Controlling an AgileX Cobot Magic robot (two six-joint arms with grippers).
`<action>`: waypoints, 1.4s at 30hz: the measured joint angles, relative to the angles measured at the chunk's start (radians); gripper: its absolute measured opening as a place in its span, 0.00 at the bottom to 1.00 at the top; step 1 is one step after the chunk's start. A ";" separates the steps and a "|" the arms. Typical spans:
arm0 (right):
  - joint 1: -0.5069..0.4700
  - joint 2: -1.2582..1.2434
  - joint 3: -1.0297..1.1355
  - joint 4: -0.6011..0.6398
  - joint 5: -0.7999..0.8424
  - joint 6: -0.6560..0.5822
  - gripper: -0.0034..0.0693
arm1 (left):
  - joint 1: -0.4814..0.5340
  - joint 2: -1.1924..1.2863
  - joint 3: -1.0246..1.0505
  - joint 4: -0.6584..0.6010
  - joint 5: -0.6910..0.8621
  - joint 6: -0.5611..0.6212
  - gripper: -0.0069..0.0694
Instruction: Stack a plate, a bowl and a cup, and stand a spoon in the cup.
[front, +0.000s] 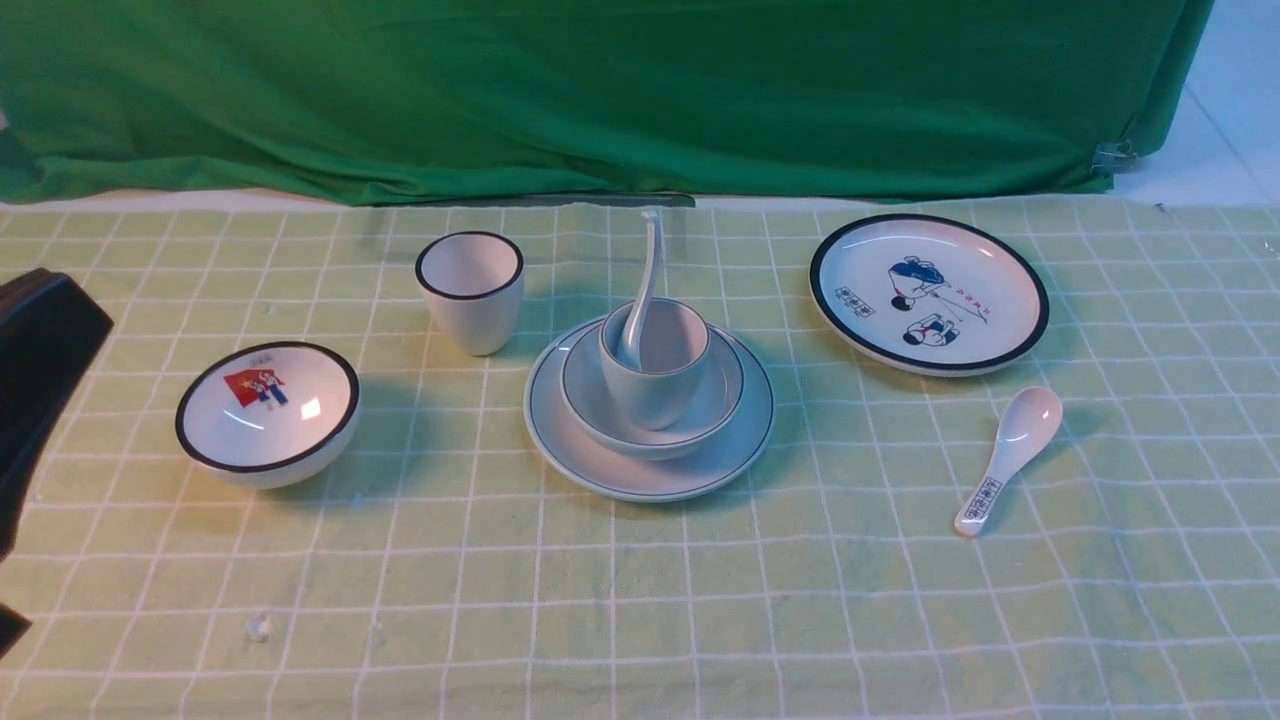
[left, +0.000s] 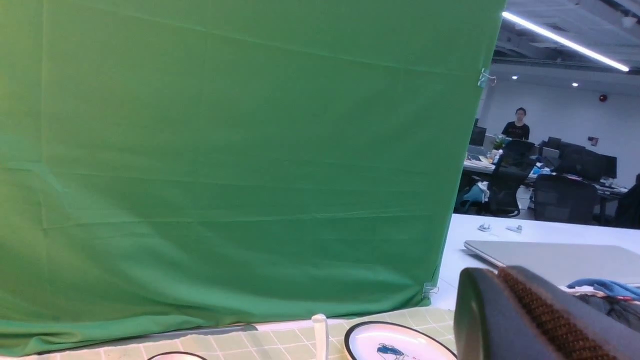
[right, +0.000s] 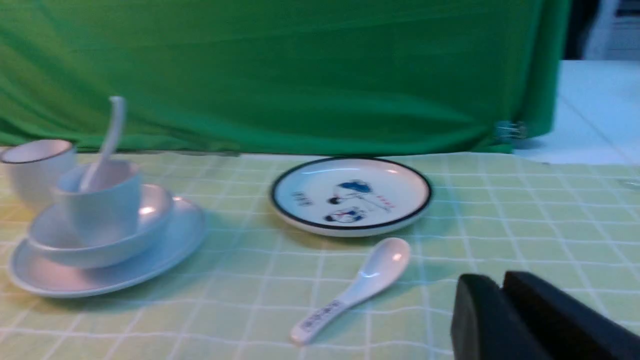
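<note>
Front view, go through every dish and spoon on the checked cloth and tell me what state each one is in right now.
Plain pale round plate: flat, bottom of stack.
Plain pale bowl: upright, on that plate.
Plain pale handleless cup: upright, in that bowl.
Plain white ceramic spoon: standing in that cup.
Black-rimmed white cup: upright, empty.
Black-rimmed bowl with red flag picture: upright, empty.
Black-rimmed plate with blue figures: flat, bare.
White spoon with blue characters: lying flat.

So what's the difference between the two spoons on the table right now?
The plain spoon stands propped in the cup on the stack, handle up; the marked spoon lies flat on the tablecloth, off to the right. The plain spoon's handle is bare; the marked spoon's carries dark characters. Both are white ceramic soup spoons.
</note>
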 joint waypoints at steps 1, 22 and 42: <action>-0.021 -0.001 0.000 0.007 0.001 -0.016 0.18 | 0.000 0.000 0.000 0.000 0.000 0.000 0.11; -0.029 -0.004 0.000 0.018 0.002 -0.137 0.08 | 0.000 0.000 0.000 0.000 0.000 0.000 0.11; -0.029 -0.004 0.000 0.019 0.007 -0.143 0.15 | 0.000 0.000 0.000 0.000 0.000 0.005 0.11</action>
